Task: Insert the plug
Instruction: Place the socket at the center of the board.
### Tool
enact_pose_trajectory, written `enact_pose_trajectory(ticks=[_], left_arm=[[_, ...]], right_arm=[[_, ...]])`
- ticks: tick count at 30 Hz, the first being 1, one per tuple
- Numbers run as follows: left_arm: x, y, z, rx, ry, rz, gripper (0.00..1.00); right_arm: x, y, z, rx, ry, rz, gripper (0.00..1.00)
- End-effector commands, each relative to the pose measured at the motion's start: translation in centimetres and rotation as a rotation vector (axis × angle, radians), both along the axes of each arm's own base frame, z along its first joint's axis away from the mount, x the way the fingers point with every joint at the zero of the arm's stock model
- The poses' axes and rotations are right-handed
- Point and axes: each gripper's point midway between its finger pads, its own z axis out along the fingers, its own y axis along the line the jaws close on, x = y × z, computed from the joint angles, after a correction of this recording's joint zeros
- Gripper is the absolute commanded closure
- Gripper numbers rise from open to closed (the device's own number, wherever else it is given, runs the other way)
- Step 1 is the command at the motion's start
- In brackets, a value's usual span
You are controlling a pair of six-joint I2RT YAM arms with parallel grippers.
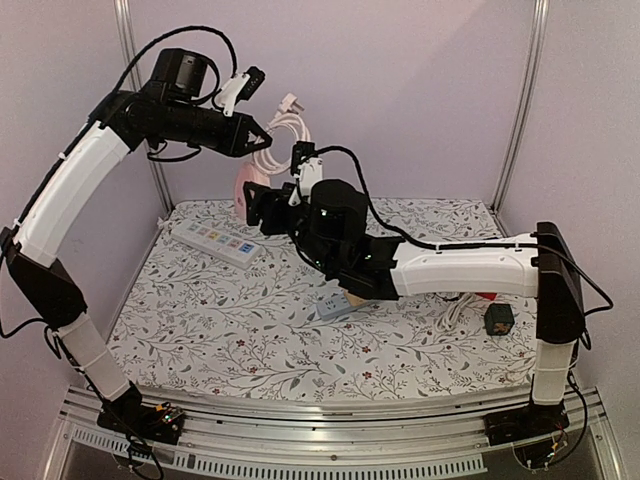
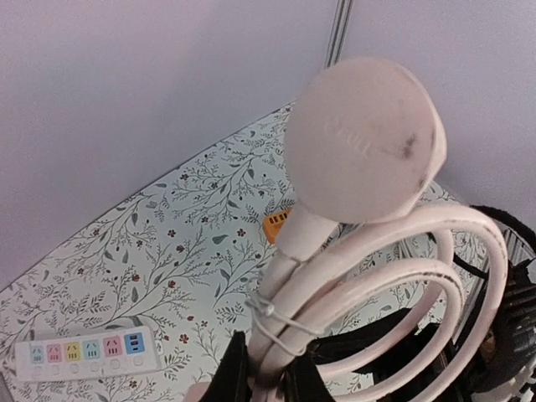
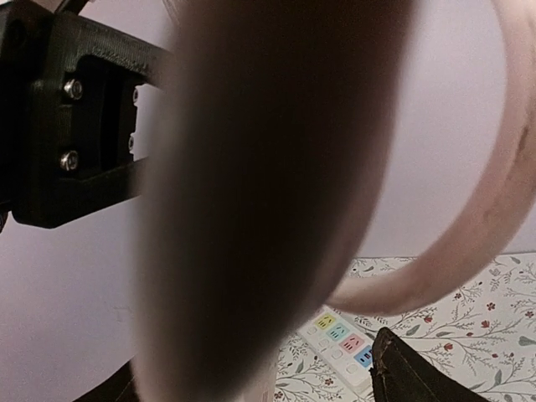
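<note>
Power strip (image 1: 218,243) on table (image 1: 250,345), left.

One white power strip with coloured sockets (image 1: 218,243) — one coiled white plug cable (image 2: 360,142) — one small black box (image 1: 498,318).

Off-white table covering (image 1: 250,340), printed with grey leafy vines and small dark red flowers. White power strip (image 1: 216,241), its socket panels pastel blue, pink and yellow. The plug (image 2: 364,138) is white tinged pink, with grey smudges; the cable (image 2: 402,251) is the same pale pinkish white. The left arm (image 1: 70,190) and right arm (image 1: 460,270) have white shells and black joints. Plain pale lilac walls (image 1: 420,90).
</note>
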Motion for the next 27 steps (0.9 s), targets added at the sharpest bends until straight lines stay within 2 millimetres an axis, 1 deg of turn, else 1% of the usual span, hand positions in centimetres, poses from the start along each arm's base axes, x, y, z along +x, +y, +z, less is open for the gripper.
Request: enact_pose_trajectory(ticks=[1,7,9,10,11,12,13,14,15,16,17,18,19,21,23,25,26,27], left_arm=[[0.1,-0.7,2.8,-0.066,-0.065,-0.012,1.00],[0.1,-0.8,2.7,-0.067,-0.063,-0.019,1.00],[0.0,-0.8,2.5,-0.060,-0.063,-0.020,1.00],[0.1,-0.8,2.2,-0.053,-0.061,-0.021,1.00],[0.1,-0.7,1.9,-0.043,-0.061,-0.023,1.00],[0.1,-0.6,1.6,-0.029,-0.064,-0.023,0.89],[0.1,-0.4,1.2,-0.010,-0.068,-0.022,0.70],[0.1,0.0,0.7,0.014,-0.069,-0.018,0.47],[0.1,0.6,0.0,0.047,-0.071,-0.019,0.29],[0.0,1.3,-0.4,0.078,-0.075,-0.021,0.14],[-0.2,2.6,-0.7,0.124,-0.097,-0.029,0.03],[-0.5,3.6,-1.3,0.177,-0.107,-0.048,0.01],[-0.9,4.7,-1.9,0.242,-0.122,-0.067,0.01],[-1.3,7.9,-3.4,0.401,-0.148,-0.051,0.00],[-2.0,11.4,-5.1,0.532,-0.134,-0.030,0.01],[-3.0,14.6,-6.6,0.591,-0.080,0.001,0.01],[-3.4,16.1,-6.7,0.599,-0.065,0.029,0.01],[-3.8,17.7,-6.9,0.604,-0.051,0.062,0.01]], right_arm=[[0.9,0.7,-1.3,-0.054,0.000,-0.025,0.29],[0.9,0.7,-1.4,-0.050,0.007,0.006,0.72],[0.9,0.3,-1.3,-0.058,0.003,0.001,0.90],[0.9,0.0,-1.0,-0.063,-0.003,-0.006,0.97],[0.9,-0.3,-1.0,-0.077,-0.009,-0.013,1.00],[0.8,-0.7,-0.8,-0.088,-0.017,-0.019,1.00],[0.6,-1.1,-0.4,-0.100,-0.030,-0.023,1.00],[0.5,-1.4,-0.4,-0.122,-0.038,-0.021,1.00],[0.2,-1.7,-0.3,-0.166,-0.057,-0.022,1.00],[0.1,-2.0,-0.4,-0.211,-0.064,-0.020,1.00],[-0.2,-2.4,-0.5,-0.290,-0.071,-0.018,1.00],[-0.2,-2.8,-0.6,-0.379,-0.091,-0.023,1.00],[-0.2,-3.2,-1.5,-0.467,-0.088,-0.029,1.00],[0.0,-4.1,-3.3,-0.683,-0.123,-0.042,1.00],[0.0,-5.1,-6.0,-0.876,-0.119,-0.045,1.00],[-0.2,-5.5,-8.6,-1.061,-0.143,-0.038,1.00],[-0.5,-5.6,-9.6,-1.132,-0.158,-0.041,1.00],[-1.0,-5.3,-11.1,-1.221,-0.183,-0.029,1.00]])
